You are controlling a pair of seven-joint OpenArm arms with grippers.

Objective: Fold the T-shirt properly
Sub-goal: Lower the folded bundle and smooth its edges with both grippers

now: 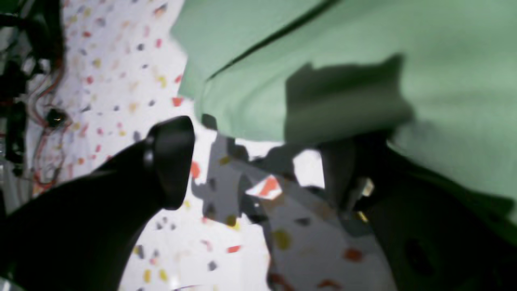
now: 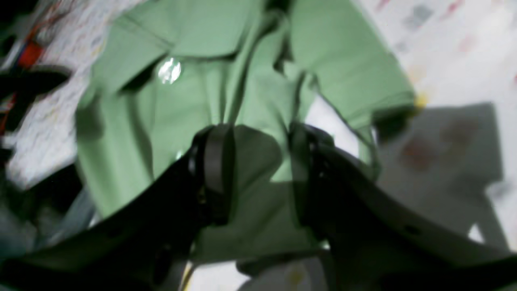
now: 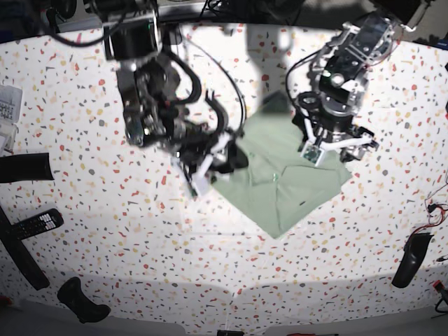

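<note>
Mid-fold: one edge of the T-shirt pinched, the other arm poised open over it.

On the base view's left, the right gripper [image 3: 222, 159] sits at the near-left edge of the pale green T-shirt [image 3: 287, 185], and its wrist view shows the jaws part-closed with a fold of green cloth bunched between them, collar and a button just beyond. The shirt lies partly folded near the middle of the speckled worktop [image 3: 140, 238]. To the right, the left gripper [image 1: 258, 161] hangs with jaws spread wide and nothing between them, just over the shirt's far-right edge. I judge a side fold is in hand; next the held edge likely needs carrying across the body and laying flat, the free gripper taking a matching hold.
</note>
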